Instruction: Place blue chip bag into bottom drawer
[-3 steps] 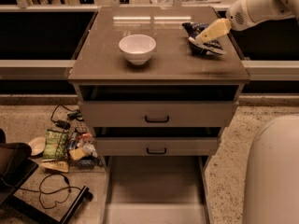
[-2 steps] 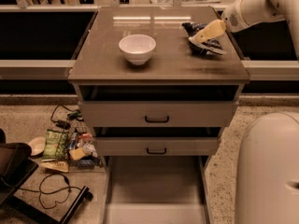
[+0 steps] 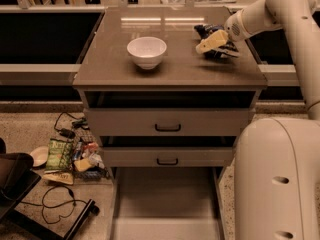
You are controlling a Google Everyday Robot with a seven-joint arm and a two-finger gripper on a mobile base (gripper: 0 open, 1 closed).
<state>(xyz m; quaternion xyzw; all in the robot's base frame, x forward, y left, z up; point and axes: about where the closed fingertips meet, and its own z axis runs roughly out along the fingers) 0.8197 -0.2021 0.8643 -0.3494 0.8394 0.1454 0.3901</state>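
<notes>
The blue chip bag (image 3: 227, 49) lies on the cabinet top near its right edge, to the right of the white bowl (image 3: 146, 52). My gripper (image 3: 210, 42) comes in from the upper right and sits right on the bag's left part, hiding its middle. The bottom drawer (image 3: 167, 200) is pulled out at the foot of the cabinet, and its smooth floor is bare.
Two upper drawers with black handles (image 3: 167, 128) are slightly ajar. My white base (image 3: 277, 184) fills the lower right, beside the open drawer. A green snack bag (image 3: 60, 153), cables and clutter lie on the floor at left. A dark chair (image 3: 15, 176) stands at far left.
My gripper has moved left and down onto the blue chip bag. My base takes up more of the lower right. The bag and bowl have not moved.
</notes>
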